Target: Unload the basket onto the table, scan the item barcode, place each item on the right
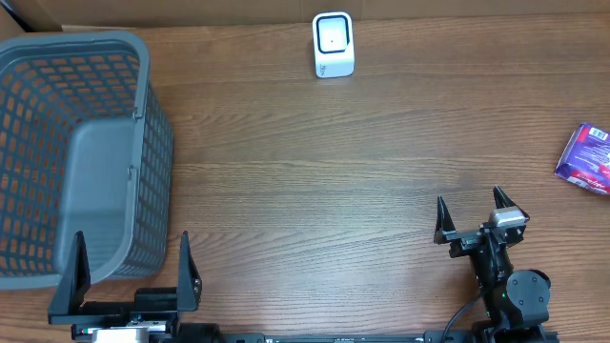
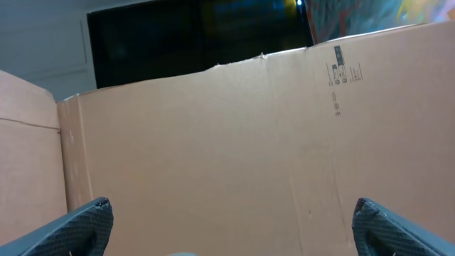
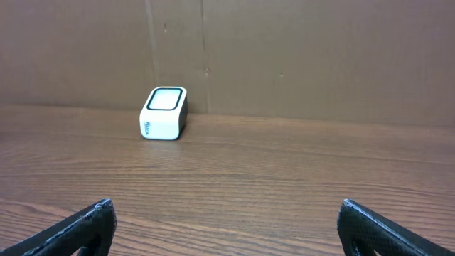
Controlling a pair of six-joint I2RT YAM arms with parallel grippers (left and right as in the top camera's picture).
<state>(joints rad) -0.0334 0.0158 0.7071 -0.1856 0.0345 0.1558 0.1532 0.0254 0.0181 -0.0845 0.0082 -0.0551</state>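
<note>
I have both arms drawn in along the near edge of the brown wood-grain table [image 1: 334, 162], each pointing toward the far side. The left gripper [image 1: 131, 236] has its two dark fingers spread wide with nothing between them. From overhead its fingertips overlap the near corner of the grey plastic lattice basket [image 1: 152, 143], though I cannot tell whether they touch it. Its wrist camera sees only a tan cardboard wall [image 2: 213, 156] with a dark opening above it. The right gripper [image 1: 469, 197] is also spread wide and empty, angled slightly to the left over bare wood. Its wrist camera looks level across the tabletop to the small white box-shaped barcode scanner [image 3: 163, 114], which sits upright near the far edge with its dark-framed window facing up, close to the cardboard backing. The item to scan, a purple printed packet [image 1: 588, 160], lies flat at the table's right edge, partly cut off by the overhead frame. It is farther out than the right gripper, off to its right and well apart from it. The basket fills the left side from the far edge to the near edge. Between the right gripper, the scanner and the packet there is open wood.
</note>
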